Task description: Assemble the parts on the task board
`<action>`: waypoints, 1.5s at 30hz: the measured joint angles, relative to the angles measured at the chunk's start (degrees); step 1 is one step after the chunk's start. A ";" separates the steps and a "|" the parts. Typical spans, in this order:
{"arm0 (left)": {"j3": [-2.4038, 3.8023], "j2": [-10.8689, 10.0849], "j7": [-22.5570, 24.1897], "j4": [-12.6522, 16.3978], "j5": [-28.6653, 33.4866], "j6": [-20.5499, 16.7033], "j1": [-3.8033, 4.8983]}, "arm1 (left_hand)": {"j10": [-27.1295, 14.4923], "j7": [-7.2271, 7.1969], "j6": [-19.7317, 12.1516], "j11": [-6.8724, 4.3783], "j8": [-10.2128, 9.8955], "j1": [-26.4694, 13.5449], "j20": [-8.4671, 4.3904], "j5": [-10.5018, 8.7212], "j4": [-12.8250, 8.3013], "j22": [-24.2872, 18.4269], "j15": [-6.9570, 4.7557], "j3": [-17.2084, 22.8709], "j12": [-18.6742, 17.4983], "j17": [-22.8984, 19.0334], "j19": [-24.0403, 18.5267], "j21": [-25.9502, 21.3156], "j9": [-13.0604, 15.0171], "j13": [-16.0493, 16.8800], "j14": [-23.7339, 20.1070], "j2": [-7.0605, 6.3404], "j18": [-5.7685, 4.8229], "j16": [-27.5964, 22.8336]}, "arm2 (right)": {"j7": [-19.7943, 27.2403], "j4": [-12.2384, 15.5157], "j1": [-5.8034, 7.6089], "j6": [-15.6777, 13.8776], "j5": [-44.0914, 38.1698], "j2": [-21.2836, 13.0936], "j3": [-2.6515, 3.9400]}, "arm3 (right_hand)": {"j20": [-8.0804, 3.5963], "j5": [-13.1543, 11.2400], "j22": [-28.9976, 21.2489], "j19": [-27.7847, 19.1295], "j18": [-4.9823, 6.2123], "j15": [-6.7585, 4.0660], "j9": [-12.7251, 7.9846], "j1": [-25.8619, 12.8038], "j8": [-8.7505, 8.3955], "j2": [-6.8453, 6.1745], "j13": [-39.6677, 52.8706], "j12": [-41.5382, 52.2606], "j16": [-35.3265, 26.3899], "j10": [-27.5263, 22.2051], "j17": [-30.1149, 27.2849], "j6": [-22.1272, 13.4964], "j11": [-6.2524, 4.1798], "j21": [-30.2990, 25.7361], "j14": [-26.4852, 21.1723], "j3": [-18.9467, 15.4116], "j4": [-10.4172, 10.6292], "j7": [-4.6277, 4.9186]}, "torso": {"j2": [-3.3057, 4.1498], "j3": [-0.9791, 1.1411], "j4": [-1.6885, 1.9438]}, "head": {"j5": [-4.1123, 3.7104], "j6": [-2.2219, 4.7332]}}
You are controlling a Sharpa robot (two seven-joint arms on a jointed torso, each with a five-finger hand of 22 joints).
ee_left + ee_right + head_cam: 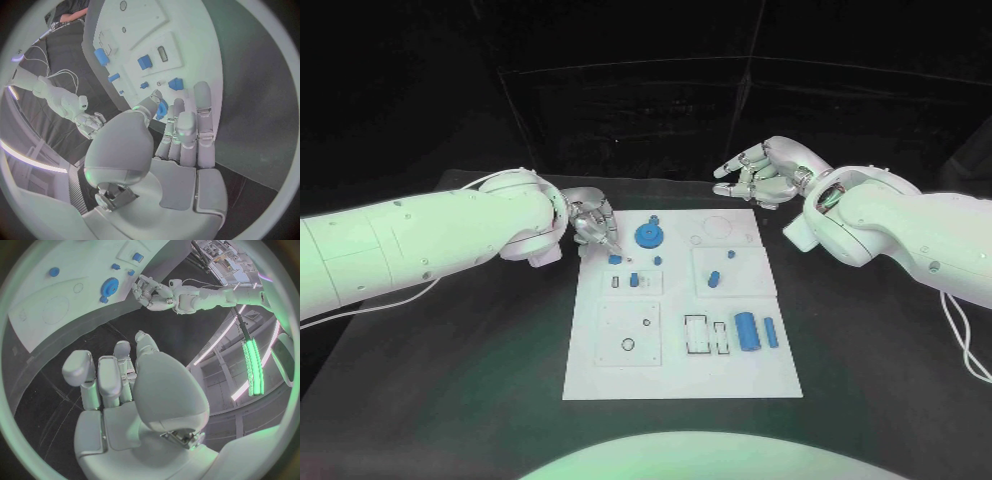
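Progress: judged early to midway. Several blue pieces already stand in or lie on the white board [682, 375], and several outlined recesses look unfilled.
Seated or placed pieces: a blue gear [649, 236] sits near the far edge of the board; a small blue peg [713, 278] lies in the square panel right of centre; a blue cylinder [749, 331] and a thin blue bar [770, 333] lie side by side at the near right.
Piece in hand: none; a small blue block [615, 259] lies on the board by the left hand's fingertips, at the board's left edge near the gear.
Left hand [593, 222]: its fingers point down onto the board. In the left wrist view the blue gear shows between thumb and fingers, but it lies on the board beyond, not pinched.
Right hand [764, 172]: it hovers above the dark surface [473, 380] beyond the board's far right corner, fingers loosely curled and apart, with nothing in them.
Recesses as holders: the rectangular slots [697, 336] at the near middle look empty, as does the round hole [627, 344] in the near left panel; a faint ring outline [721, 227] at the far right corner holds nothing.
Left to do: judging by the open recesses, the loose pieces are yet to be seated.
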 measured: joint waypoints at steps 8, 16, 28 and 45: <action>-0.80 -1.12 5.12 1.53 -7.57 -3.31 -1.11 | -2.12 0.51 1.45 0.50 -1.97 1.46 0.64 0.00 -0.95 -1.69 0.69 -0.62 -2.36 -3.29 0.45 -2.43 -2.31 -2.49 -1.28 -1.42 0.01 -3.12 | -0.07 -0.01 0.00 0.03 -0.20 -0.12 -0.01 | 0.00 0.00 0.00 0.00 0.00 0.00 0.00 0.00 0.00 0.00 0.00 0.00 0.00 0.00 0.00 0.00 0.00 0.00 0.00 0.00 0.00 0.00 | 0.01 -0.02 0.00 | 0.02 0.14; -1.00 -1.33 6.64 1.52 -14.03 -4.43 -2.07 | -2.20 0.32 3.59 0.42 -3.65 2.51 1.12 0.00 -1.33 -2.53 0.69 -0.56 -2.77 -3.40 0.94 -3.39 -4.32 -4.09 -1.28 -1.12 -0.01 -3.25 | -0.15 -0.01 0.00 0.06 -0.45 -0.24 -0.01 | 0.00 0.00 0.00 0.00 0.00 0.00 0.00 0.00 0.00 0.00 0.00 0.00 0.00 0.00 0.00 0.00 0.00 0.00 0.00 0.00 0.00 0.00 | 0.03 -0.02 -0.01 | -0.02 0.20; -1.05 0.35 6.89 0.59 -18.05 -4.28 -2.61 | -1.88 0.01 5.56 0.10 -4.85 3.00 0.65 0.00 -1.34 -2.68 0.27 -0.57 -3.04 -0.21 2.22 -3.50 -5.99 -5.34 0.60 -1.13 0.01 0.25 | -0.19 -0.01 0.00 0.08 -0.64 -0.20 -0.01 | 0.00 -0.01 0.00 0.00 0.00 0.00 0.00 0.00 0.00 0.00 0.00 0.00 0.00 0.00 0.00 0.00 0.00 0.00 0.00 0.00 0.00 0.00 | 0.04 0.04 -0.08 | 0.05 0.15; -1.10 1.94 6.80 -1.15 -19.77 -2.58 -3.11 | -0.85 -0.91 7.68 -0.51 -5.57 3.20 0.30 0.00 -1.48 -2.56 -0.13 -0.72 -2.68 2.11 3.41 -3.50 -7.18 -5.80 1.83 -0.93 0.00 3.03 | -0.20 0.01 0.00 0.09 -0.74 -0.20 -0.01 | 0.00 -0.01 0.00 0.00 0.00 0.00 0.00 0.00 0.00 0.00 0.00 0.00 0.00 0.00 0.00 0.00 0.00 0.00 0.00 0.00 0.00 0.00 | 0.04 0.02 -0.08 | -0.15 0.01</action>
